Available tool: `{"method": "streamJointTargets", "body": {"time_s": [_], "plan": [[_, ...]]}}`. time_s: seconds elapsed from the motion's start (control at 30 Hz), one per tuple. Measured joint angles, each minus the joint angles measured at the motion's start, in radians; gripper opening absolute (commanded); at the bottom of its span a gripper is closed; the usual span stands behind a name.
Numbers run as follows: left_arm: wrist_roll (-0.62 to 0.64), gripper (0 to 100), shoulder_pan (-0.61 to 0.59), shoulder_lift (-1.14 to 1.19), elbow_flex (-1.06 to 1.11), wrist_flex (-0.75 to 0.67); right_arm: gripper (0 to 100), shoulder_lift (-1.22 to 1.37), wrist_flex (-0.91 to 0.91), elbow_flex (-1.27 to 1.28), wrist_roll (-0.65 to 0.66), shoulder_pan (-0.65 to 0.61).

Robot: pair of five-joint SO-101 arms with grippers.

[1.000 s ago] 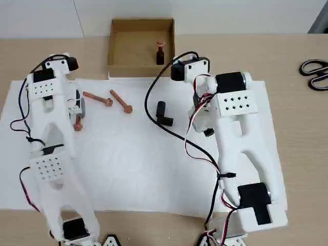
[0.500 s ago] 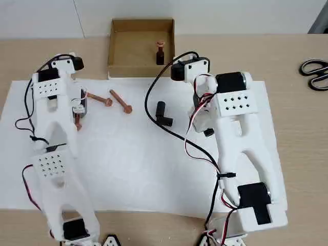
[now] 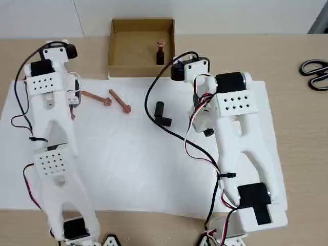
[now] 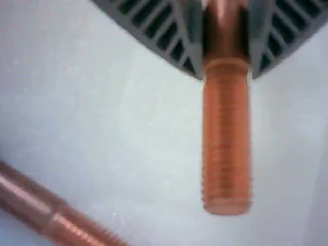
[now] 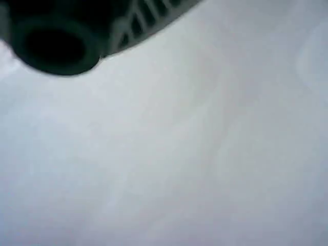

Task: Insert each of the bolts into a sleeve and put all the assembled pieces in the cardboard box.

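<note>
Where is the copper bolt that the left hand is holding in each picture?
High view: the copper bolt peeks out by the left hand, left of the two loose bolts.
Left wrist view: close up, sticking out from between the hand's fingers.
Right wrist view: a black sleeve sits here.
Shared landmark: the white sheet underneath.

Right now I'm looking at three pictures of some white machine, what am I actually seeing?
Two small robot arms sit at a table. One picture looks down from above; the others come from cameras on each wrist. The left arm's fingers clamp a copper bolt; the right arm's fingers hold a black sleeve. Two loose bolts and two spare sleeves lie on white paper. The cardboard box holds one finished piece.
</note>
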Motion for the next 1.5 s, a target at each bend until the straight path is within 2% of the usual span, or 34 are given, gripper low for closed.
{"method": "streamJointTargets", "body": {"time_s": [0.17,0.37,0.67,0.8,0.9,1.17,1.27,1.37,1.5], "plan": [[-0.002,1,0.002,-0.138,0.087,0.003,0.4,0.000,0.000,0.000,0.000,-0.002],[-0.101,1,0.044,-0.494,0.279,0.006,0.4,0.000,0.000,0.000,0.000,0.000],[-0.227,1,0.161,-1.111,0.755,0.006,0.4,0.000,0.000,0.000,0.000,0.000],[-0.227,1,0.152,-1.323,1.003,-0.020,0.4,0.000,0.000,0.000,0.000,0.000],[-0.235,1,0.123,-1.413,1.204,-0.133,0.4,0.000,0.000,0.000,0.000,0.000],[-0.229,1,0.037,-1.580,1.600,-0.667,0.4,0.000,0.000,0.000,0.000,0.000],[-0.233,1,0.037,-1.654,1.731,-0.822,0.4,0.000,0.000,0.000,0.000,0.000],[-0.233,1,0.037,-1.722,1.826,-0.899,0.4,0.000,0.000,0.000,0.000,0.000],[-0.233,1,0.037,-1.752,1.858,-0.911,0.4,0.000,0.000,0.000,0.000,0.000]]}}
